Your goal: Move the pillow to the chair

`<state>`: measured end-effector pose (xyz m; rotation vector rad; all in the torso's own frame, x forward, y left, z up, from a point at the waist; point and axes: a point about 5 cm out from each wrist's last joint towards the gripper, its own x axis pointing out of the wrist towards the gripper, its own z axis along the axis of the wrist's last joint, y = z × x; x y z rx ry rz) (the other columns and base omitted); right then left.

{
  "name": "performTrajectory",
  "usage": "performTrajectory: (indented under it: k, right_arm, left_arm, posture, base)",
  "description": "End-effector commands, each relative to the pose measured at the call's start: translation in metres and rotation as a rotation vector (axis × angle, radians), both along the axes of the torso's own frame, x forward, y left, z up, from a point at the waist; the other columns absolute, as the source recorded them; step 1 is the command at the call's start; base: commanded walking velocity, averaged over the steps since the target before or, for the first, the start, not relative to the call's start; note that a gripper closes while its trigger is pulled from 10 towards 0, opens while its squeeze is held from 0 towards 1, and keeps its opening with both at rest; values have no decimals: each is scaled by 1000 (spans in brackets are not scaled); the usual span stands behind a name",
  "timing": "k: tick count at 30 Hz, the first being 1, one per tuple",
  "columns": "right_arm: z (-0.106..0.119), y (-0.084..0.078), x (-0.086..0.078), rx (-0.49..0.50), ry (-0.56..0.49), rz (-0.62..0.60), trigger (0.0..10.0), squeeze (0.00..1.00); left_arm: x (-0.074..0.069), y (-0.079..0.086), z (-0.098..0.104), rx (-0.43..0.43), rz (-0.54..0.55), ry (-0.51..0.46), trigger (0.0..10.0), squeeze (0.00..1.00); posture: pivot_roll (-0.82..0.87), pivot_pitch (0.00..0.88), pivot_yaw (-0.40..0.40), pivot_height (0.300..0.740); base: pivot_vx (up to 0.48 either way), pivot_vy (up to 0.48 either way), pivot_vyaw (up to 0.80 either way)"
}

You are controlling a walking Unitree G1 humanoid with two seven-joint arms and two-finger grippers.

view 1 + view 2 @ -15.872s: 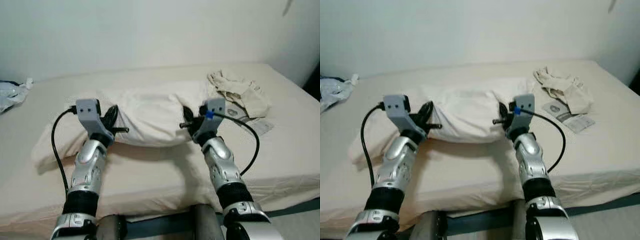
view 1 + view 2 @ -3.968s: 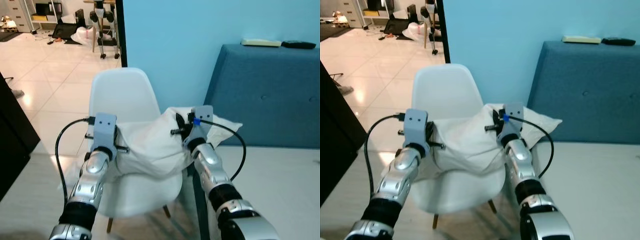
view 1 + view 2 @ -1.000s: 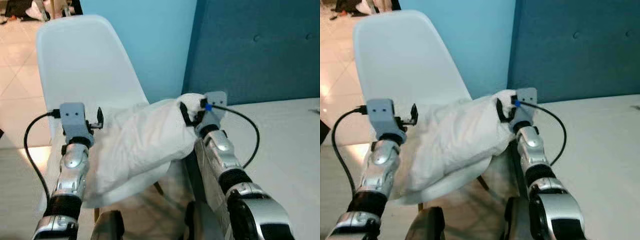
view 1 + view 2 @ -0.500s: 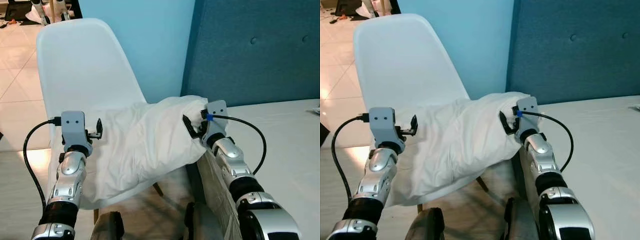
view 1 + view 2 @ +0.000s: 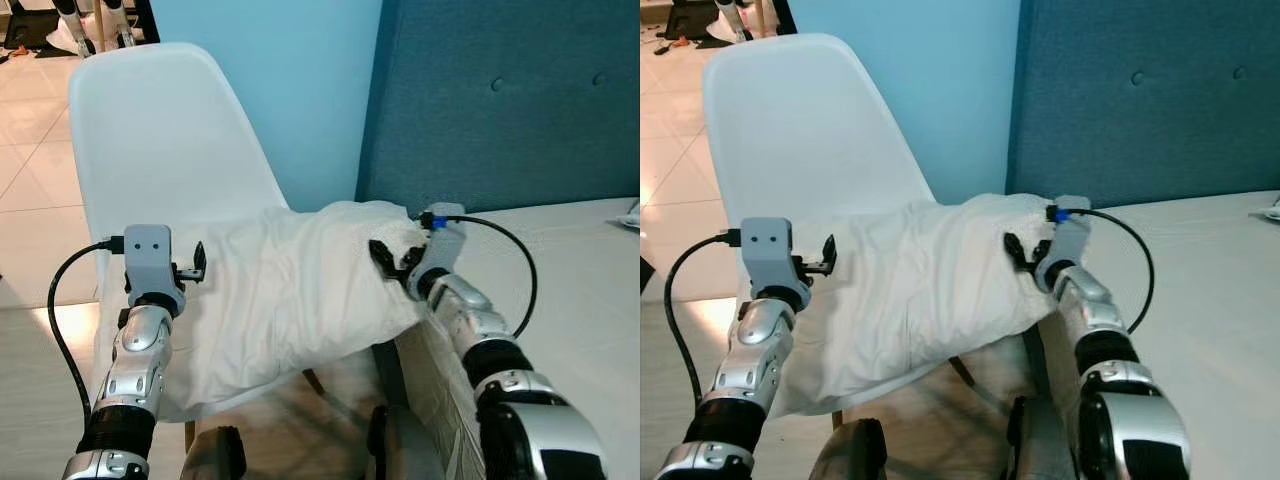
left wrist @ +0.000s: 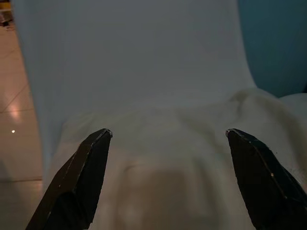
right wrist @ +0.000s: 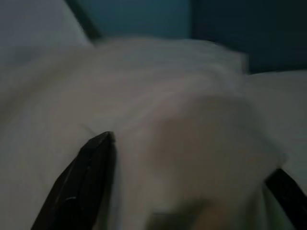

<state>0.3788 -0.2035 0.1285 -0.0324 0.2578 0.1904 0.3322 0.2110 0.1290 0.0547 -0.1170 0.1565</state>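
The pillow [image 5: 290,290] is already laid across the seat of the white chair [image 5: 170,140], though its 3 o'clock end sticks out past the seat edge toward the bed [image 5: 590,290]. The left tool [image 5: 197,262] is parked just off the 9 o'clock end with its fingers spread wide and nothing held, and the right tool [image 5: 390,262] looks spread wide too, pressed against the 3 o'clock end without pinching it. To finish cleanly, that overhanging end should probably be nudged toward 9 o'clock so the weight is centred on the seat, then both arms backed off straight so no fabric gets snagged and dragged off.
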Motion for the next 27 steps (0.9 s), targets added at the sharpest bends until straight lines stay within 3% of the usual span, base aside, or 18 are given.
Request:
performTrajectory:
  k: [1,2,4,5,7,8,9,10,11,12,13,15,17,18,20,23,25,27]
  right_arm:
    - [0,-4,-1,-119,-7,9,10000,0]
    - [3,-10,0,-228,-19,9,10000,0]
    - [6,-10,0,-224,-22,14,10000,0]
    - [14,-9,3,16,-30,-34,10000,0]
    - [15,-16,3,-35,-18,-96,10000,0]
    - [17,-20,4,81,-4,-149,10000,0]
    - [24,-18,7,355,-19,-201,10000,0]
    - [30,-17,9,535,-54,-213,10000,0]
    - [30,-17,9,535,-54,-213,10000,0]
    - [29,-16,9,413,-48,-194,10000,0]
    - [27,-12,9,366,-43,-161,10000,0]
    - [32,-6,11,436,-90,-148,10000,0]
    - [37,-2,10,200,-178,-136,10000,0]
    - [40,3,10,161,-233,-131,10000,0]
    - [44,10,10,230,-287,-161,10000,0]
    - [44,34,5,110,-340,-87,10000,0]
    - [45,44,3,101,-367,-62,10000,0]
    - [55,60,-2,174,-450,-18,10000,0]
  left_arm:
    - [-3,4,-5,22,1,29,10000,0]
    - [-4,5,-5,24,0,33,10000,0]
    - [-4,5,-6,25,0,35,10000,0]
    - [-4,5,-6,26,0,37,10000,0]
    - [-4,5,-7,26,-1,39,10000,0]
    - [-4,5,-7,27,-1,40,10000,0]
    - [-4,5,-7,28,-3,40,10000,0]
    - [-4,5,-6,29,-3,41,10000,0]
    - [-4,5,-6,29,-3,41,10000,0]
    - [-3,5,-7,33,-5,43,10000,0]
    - [-4,5,-7,35,-5,44,10000,0]
    - [-3,6,-6,37,-4,41,10000,0]
    - [-2,7,-1,24,0,19,10000,0]
    - [-2,7,1,2,1,9,10000,0]
    - [-1,5,6,-34,-6,-12,10000,0]
    - [1,-5,11,-77,-45,-29,10000,0]
    - [2,-8,15,-82,-53,-44,10000,0]
    - [1,-14,26,-97,-59,-106,10000,0]
  posture:
    - [45,79,-24,580]
    - [42,79,-21,580]
    - [40,79,-21,580]
    - [39,76,-20,580]
    - [46,77,-22,580]
    - [46,75,-23,580]
    - [45,72,-21,580]
    - [45,72,-21,580]
    - [45,72,-21,580]
    - [47,72,-20,580]
    - [42,68,-16,580]
    - [51,68,-18,580]
    - [46,65,-16,580]
    - [46,64,-16,580]
    - [51,62,-19,580]
    - [51,57,-21,580]
    - [49,53,-22,580]
    - [48,45,-23,580]
  base:
    - [0,0,0]
    - [0,0,0]
    - [0,0,0]
    - [0,0,0]
    - [0,0,0]
    - [0,0,0]
    - [0,0,0]
    - [0,0,0]
    - [0,0,0]
    - [0,0,0]
    - [0,0,0]
    - [0,0,0]
    - [0,0,0]
    - [0,0,0]
    - [0,0,0]
    - [0,0,0]
    - [0,0,0]
    - [0,0,0]
